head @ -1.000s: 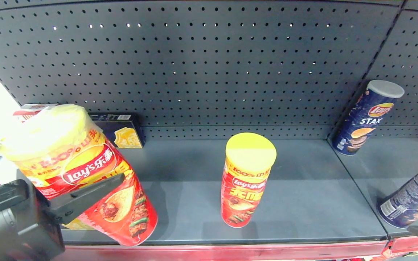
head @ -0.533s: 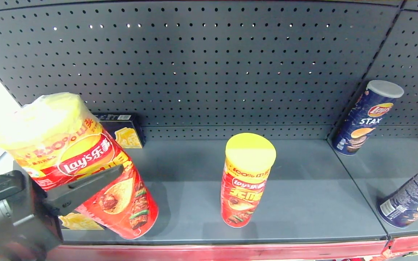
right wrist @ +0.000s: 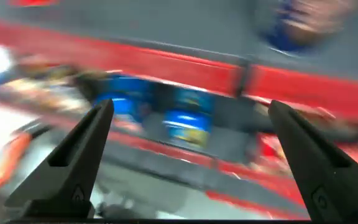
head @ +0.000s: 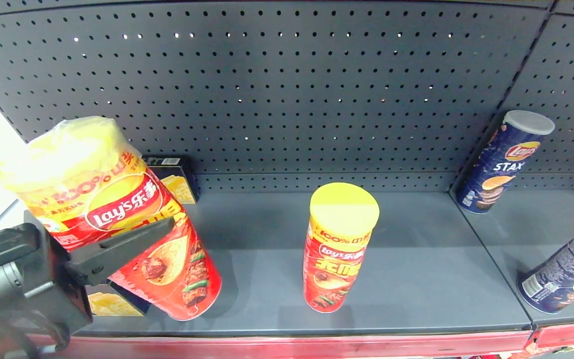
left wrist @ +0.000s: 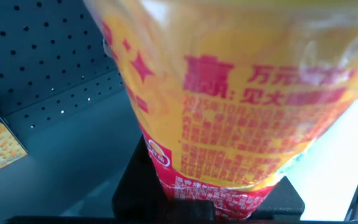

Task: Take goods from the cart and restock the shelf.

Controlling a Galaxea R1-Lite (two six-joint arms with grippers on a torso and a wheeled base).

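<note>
1. Your left tool (head: 122,239) is clamped on a red and yellow chip canister (head: 92,199). One dark finger lies across its printed side.
2. You hold that canister tilted at the left end of the shelf (head: 416,269). Its yellow lid leans toward the left and its base is down by the shelf's front edge. You cannot tell whether the base touches the shelf.
3. In the left wrist view the same canister (left wrist: 241,93) rises out of the tool, with the perforated back panel (left wrist: 36,56) behind it.
4. A matching second canister (head: 339,249) stands upright near the middle of the shelf, well apart from the one you hold.
5. A dark cracker box (head: 175,179) sits at the back left against the panel. Another box (head: 112,301) lies at the front left, partly hidden by the held canister.
6. In the next bay to the right you have a blue canister (head: 503,162) standing near the back. A second blue canister (head: 566,271) is closer to the front, cut off by the view's edge.
7. Your right tool (right wrist: 191,106) has its fingers (right wrist: 73,162) spread wide apart with nothing between them. It faces blurred lower shelving with red edges.
</note>
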